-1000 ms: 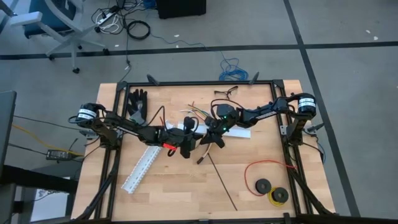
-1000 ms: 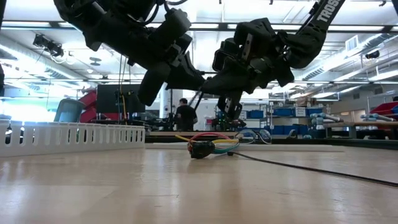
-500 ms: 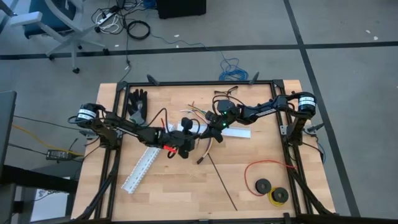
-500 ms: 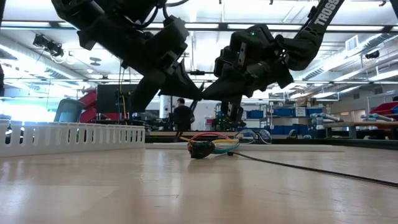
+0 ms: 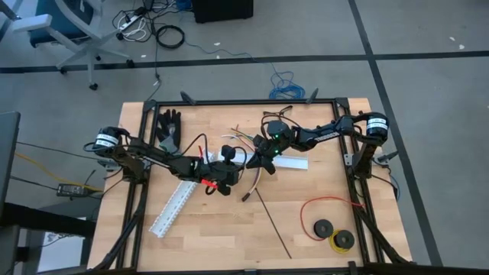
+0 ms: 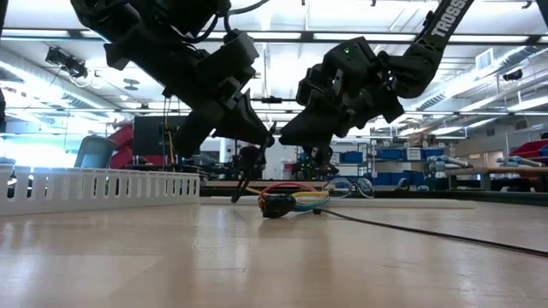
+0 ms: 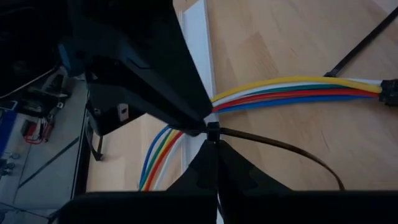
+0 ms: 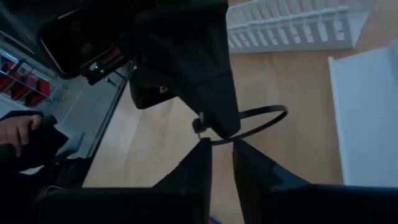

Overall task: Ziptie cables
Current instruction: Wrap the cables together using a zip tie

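Cables (image 6: 291,199) on wooden table (image 6: 257,257), left tool (image 7: 208,127) pinching black ziptie (image 7: 280,146), right tool (image 8: 221,144) slightly parted, workshop behind.

The middle of the wooden tabletop (image 5: 229,237) is crowded. The left pincer (image 5: 227,186) and right pincer (image 5: 260,163) meet there just above the bundle of coloured cables (image 6: 295,198), leaving little passage between them. A long white slotted plastic channel (image 5: 174,205) blocks the left-centre diagonally; a flat white plastic strip (image 5: 290,162) lies just right of the pincers. A thin black zip tie (image 5: 273,224) crosses the near centre. A red wire loop with black spools (image 5: 330,223) occupies the near right corner; a black glove (image 5: 168,126) occupies the far left. The near left area is open board.
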Robot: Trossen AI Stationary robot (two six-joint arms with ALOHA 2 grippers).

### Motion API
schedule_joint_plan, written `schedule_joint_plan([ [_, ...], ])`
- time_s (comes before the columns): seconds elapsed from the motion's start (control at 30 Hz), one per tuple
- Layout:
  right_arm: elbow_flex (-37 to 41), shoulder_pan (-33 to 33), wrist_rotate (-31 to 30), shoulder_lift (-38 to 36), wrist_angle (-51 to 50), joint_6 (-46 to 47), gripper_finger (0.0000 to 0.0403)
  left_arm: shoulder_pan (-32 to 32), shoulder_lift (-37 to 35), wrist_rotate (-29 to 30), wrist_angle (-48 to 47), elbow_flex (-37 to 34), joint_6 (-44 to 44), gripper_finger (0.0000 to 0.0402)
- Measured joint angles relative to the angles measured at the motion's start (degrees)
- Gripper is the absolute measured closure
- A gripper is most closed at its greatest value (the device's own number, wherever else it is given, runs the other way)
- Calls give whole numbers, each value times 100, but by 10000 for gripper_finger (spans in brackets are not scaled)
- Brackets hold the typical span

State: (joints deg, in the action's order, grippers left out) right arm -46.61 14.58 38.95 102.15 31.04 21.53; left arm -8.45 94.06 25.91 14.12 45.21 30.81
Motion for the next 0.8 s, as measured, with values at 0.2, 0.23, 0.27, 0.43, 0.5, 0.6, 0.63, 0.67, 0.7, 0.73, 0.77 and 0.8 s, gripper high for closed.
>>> schedule_joint_plan([
  [0.2,-2,-34,-158,-4,396,-127,296,0,0,4,40,0,-2,401],
  [0.23,-2,-55,-285,-4,416,-177,290,2,2,4,90,0,-2,401],
  [0.27,-2,-63,-378,-4,439,-198,284,2,2,0,142,0,-2,401],
  [0.43,-2,-69,-207,-4,496,-223,272,9,2,-3,225,-2,-2,401],
  [0.5,-2,-69,-161,-4,517,-228,282,9,2,-2,231,-2,-2,401],
  [0.6,-2,-69,-194,-4,522,-366,330,11,2,-2,239,-2,-2,401],
  [0.63,-2,-70,-191,-4,534,-463,356,11,6,-2,241,-6,-2,401],
  [0.67,-2,-80,-189,-4,544,-569,378,12,7,-2,241,-8,-2,401],
  [0.7,-2,-98,-228,-4,551,-651,390,13,9,-1,238,-10,-2,401],
  [0.73,-2,-123,-331,-4,556,-665,393,13,9,0,230,-11,-14,401],
  [0.77,-2,-149,-460,-4,568,-680,397,13,9,0,221,-11,-46,401],
  [0.8,-2,-166,-592,-4,586,-729,400,13,11,0,215,-13,-95,401],
])
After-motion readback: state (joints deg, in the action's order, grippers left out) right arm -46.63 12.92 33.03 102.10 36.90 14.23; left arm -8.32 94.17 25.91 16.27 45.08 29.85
